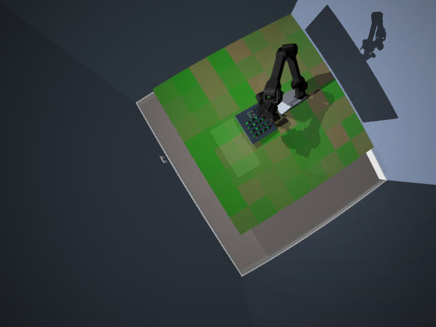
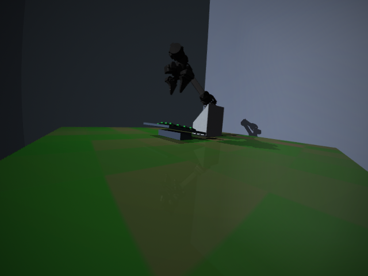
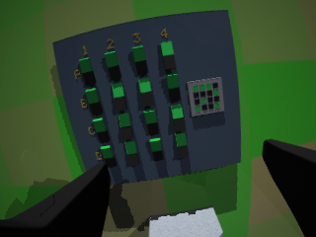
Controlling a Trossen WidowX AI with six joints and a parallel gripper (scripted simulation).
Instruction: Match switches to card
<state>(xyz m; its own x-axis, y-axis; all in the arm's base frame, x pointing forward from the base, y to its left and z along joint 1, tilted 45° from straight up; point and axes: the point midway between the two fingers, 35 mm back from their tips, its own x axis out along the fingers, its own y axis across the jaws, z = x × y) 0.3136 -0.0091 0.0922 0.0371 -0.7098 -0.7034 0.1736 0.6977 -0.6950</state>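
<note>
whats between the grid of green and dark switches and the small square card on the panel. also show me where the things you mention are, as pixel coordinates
In the wrist view, just bare dark blue panel (image 3: pixel 184 64) separates the green-and-dark rocker switches (image 3: pixel 177 113) from the small grey square card (image 3: pixel 205 97).

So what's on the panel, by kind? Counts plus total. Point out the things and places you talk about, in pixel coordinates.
On the panel (image 1: pixel 254 141) (image 2: pixel 168 134) (image 3: pixel 217 39):
Switches (image 1: pixel 258 125) (image 2: pixel 170 123) (image 3: pixel 144 87): 16
Column numbers (image 3: pixel 136 39): 4
Row letters (image 3: pixel 91 130): 4
Card (image 1: pixel 251 113) (image 3: pixel 206 97): 1
Total: 25
</note>
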